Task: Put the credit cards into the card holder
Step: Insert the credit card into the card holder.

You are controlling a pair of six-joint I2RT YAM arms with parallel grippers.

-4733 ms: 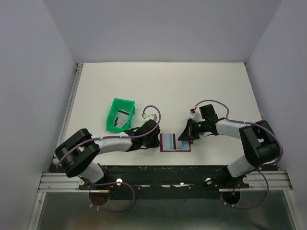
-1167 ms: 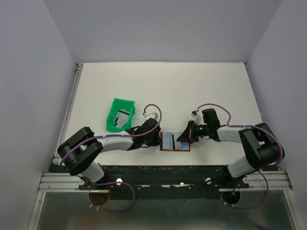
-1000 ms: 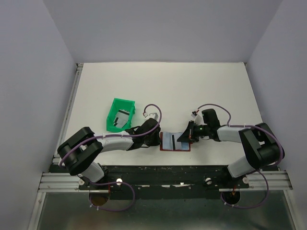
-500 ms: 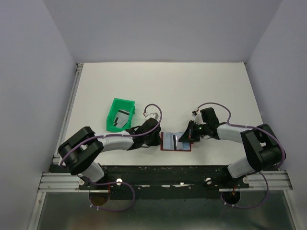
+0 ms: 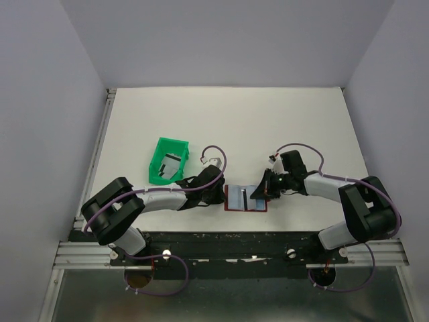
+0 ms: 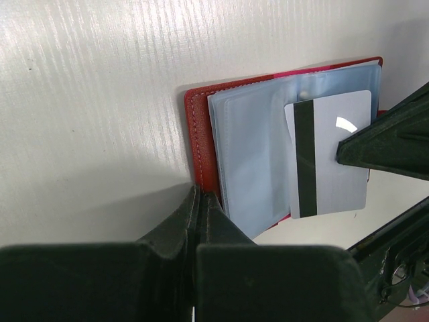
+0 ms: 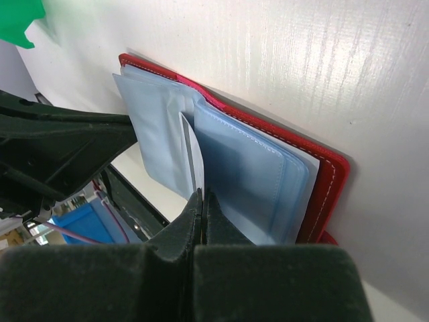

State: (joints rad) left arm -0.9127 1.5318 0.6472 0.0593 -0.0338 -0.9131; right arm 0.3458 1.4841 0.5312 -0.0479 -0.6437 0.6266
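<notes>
Silvery-grey and dark-striped, a thin credit card [image 6: 338, 191] sits among the pale blue sleeves of the open dark red folding card holder [image 6: 201, 134], near the white table's [image 5: 268, 127] front edge. The right gripper [image 7: 199, 198] grasps the card; the left gripper [image 6: 201, 198] seems to grip the holder's cover.

The red card holder [image 6: 201, 144] has pale blue sleeves; the silvery credit card [image 6: 332, 191] bears a black stripe.
</notes>
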